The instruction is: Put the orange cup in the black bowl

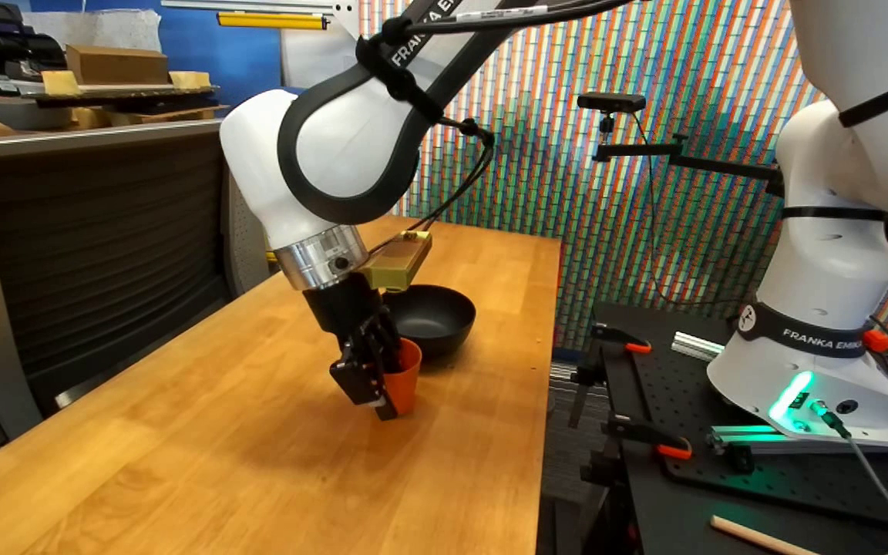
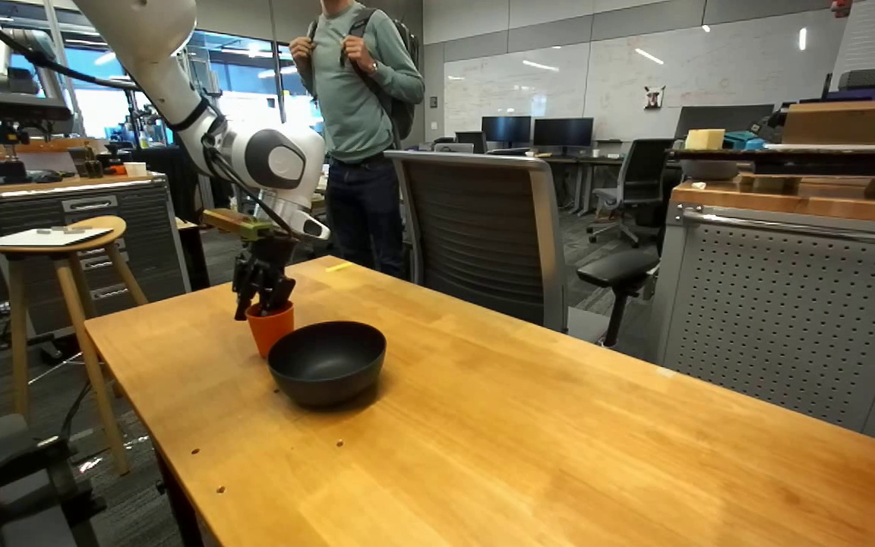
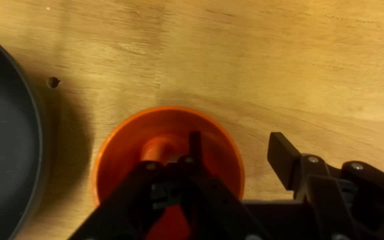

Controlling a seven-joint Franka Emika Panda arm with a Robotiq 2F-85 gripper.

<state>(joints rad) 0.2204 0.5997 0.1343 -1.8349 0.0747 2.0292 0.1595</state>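
While the black Robotiq gripper [image 3: 237,148] points down at the orange plastic cup [image 2: 272,330], its jaws are partly open and closing. In the wrist view, one finger [image 3: 195,143] is inside the cup and the second is outside, to the right; the wall of the cup passes between them, with a visible gap to the outer finger.

The cup stands upright on the wooden table [image 2: 559,425], below and left of the middle in both exterior views. Its long axis is nearly vertical: the wider mouth is turned upward, and the narrower base points down. Seen from the wrist, the mouth is a round rim at the lower middle, where the gripper hides a part of it.

The matte black bowl [image 2: 327,368] is near the cup, also upright; at the left edge of the wrist view, a strip of wood separates the two.

The white Franka arm [image 1: 344,154] comes down from the top in both exterior views. In an exterior view, at the upper middle, a person in a green sweater [image 2: 361,91] stands beside a mesh-backed chair [image 2: 483,235].
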